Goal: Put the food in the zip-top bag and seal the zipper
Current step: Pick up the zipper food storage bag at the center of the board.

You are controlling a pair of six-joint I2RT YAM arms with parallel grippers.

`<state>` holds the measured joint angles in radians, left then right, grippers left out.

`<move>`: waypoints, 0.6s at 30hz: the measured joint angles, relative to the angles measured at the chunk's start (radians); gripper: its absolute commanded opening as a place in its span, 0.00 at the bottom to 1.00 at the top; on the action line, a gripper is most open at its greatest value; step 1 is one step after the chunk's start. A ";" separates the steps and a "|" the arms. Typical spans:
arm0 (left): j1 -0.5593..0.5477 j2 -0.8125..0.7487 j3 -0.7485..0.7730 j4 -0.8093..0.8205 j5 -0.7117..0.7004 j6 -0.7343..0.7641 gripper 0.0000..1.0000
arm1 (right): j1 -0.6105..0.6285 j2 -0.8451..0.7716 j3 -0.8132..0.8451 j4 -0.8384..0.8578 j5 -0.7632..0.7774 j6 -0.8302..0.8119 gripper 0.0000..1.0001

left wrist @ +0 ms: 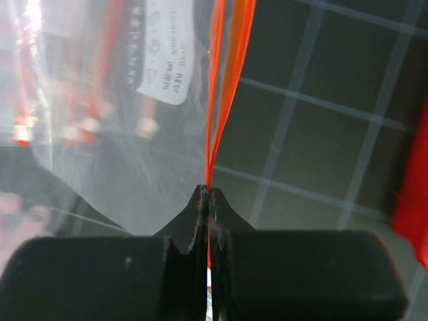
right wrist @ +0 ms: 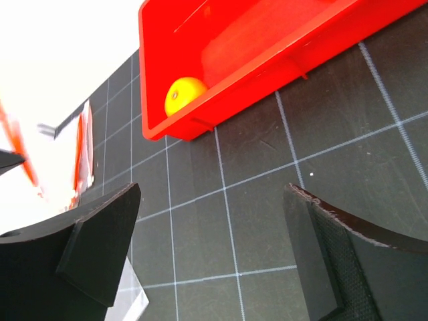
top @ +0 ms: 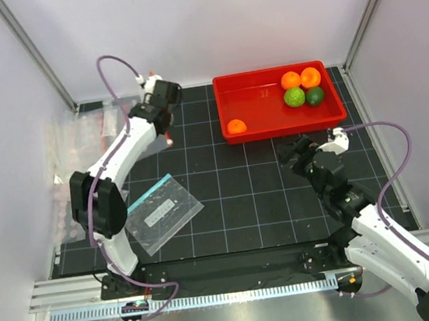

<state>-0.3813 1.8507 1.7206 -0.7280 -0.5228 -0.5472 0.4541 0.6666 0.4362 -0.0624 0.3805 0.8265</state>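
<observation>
Five fruits lie in a red tray (top: 273,126): two orange (top: 291,80) (top: 311,76), a bumpy light green one (top: 294,97) and a dark green one (top: 315,96) at the back right, and one orange (top: 236,126) at the front left. My left gripper (top: 161,104) (left wrist: 208,194) is shut on the red-orange zipper (left wrist: 224,87) of the clear zip-top bag (top: 82,134) (left wrist: 120,154), whose white label (left wrist: 167,60) shows. My right gripper (top: 292,155) (right wrist: 214,221) is open and empty over the mat, in front of the tray (right wrist: 267,47). An orange fruit (right wrist: 184,93) shows in the tray's corner.
A second clear pouch with a teal-blue edge (top: 162,210) lies flat on the black grid mat in front of the left arm. White walls close in the left, back and right sides. A metal rail runs along the near edge.
</observation>
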 measured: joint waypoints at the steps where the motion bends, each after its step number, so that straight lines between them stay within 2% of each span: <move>1: -0.038 -0.017 -0.034 0.016 0.013 -0.005 0.00 | 0.000 0.008 0.000 0.008 -0.010 -0.014 0.93; 5: -0.162 -0.100 -0.181 0.081 0.070 -0.021 0.00 | 0.000 0.035 0.000 0.063 -0.093 -0.069 0.84; 12: -0.319 -0.313 -0.430 0.201 0.122 -0.023 0.00 | 0.000 0.066 0.000 0.159 -0.243 -0.130 0.59; 18: -0.359 -0.477 -0.736 0.419 0.230 -0.029 0.00 | 0.000 0.122 -0.001 0.252 -0.356 -0.150 0.53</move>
<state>-0.7403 1.3735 0.9844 -0.3092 -0.2928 -0.5758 0.4541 0.7891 0.4351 0.1898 0.0242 0.6769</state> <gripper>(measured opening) 0.009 0.538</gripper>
